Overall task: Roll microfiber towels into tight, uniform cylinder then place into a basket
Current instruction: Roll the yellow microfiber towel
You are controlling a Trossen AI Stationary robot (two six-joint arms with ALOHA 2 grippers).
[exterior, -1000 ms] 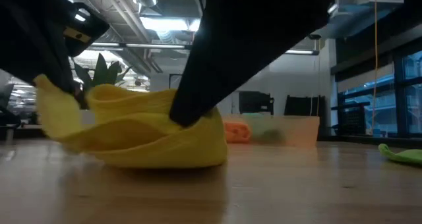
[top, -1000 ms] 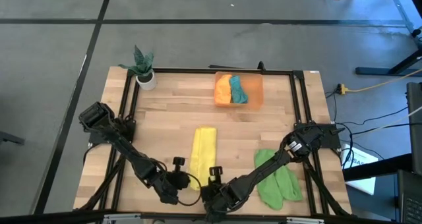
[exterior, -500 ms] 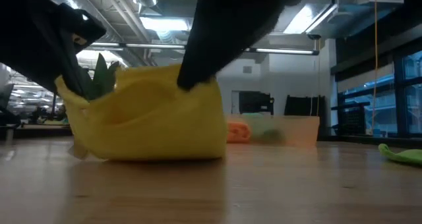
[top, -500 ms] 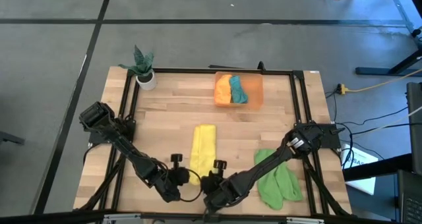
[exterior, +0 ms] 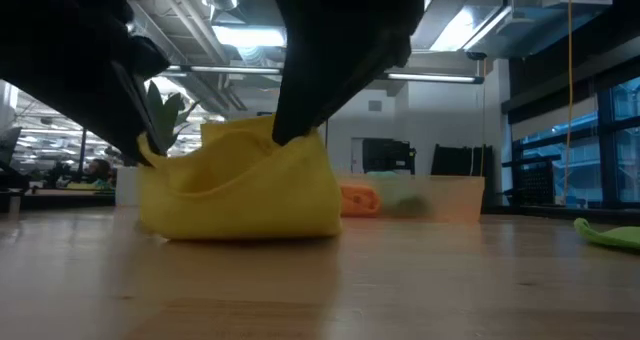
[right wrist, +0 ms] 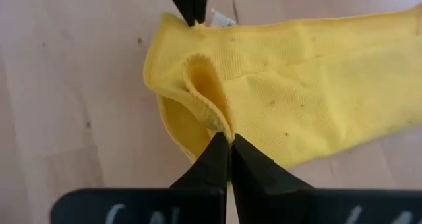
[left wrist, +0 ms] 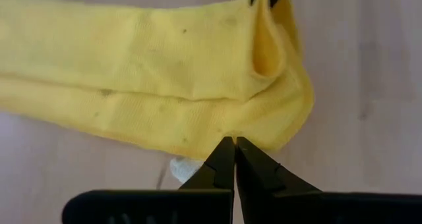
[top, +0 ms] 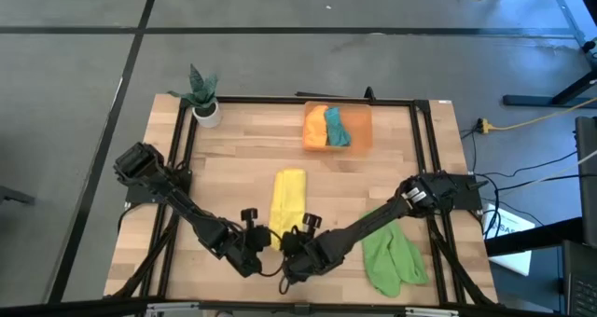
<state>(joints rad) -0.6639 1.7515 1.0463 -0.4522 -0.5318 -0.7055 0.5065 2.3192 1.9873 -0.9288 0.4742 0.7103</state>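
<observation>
Potted plant (top: 203, 95) at upper left of the high view. Left gripper (top: 256, 244) low centre-left, fingers pinched shut on the near end of the folded yellow towel (top: 285, 198). Right gripper (top: 291, 245) just beside, likewise clamped on that end. Orange basket (top: 362, 129) at upper centre, holding rolled towels. Green towel (top: 392, 255) crumpled at lower right.
</observation>
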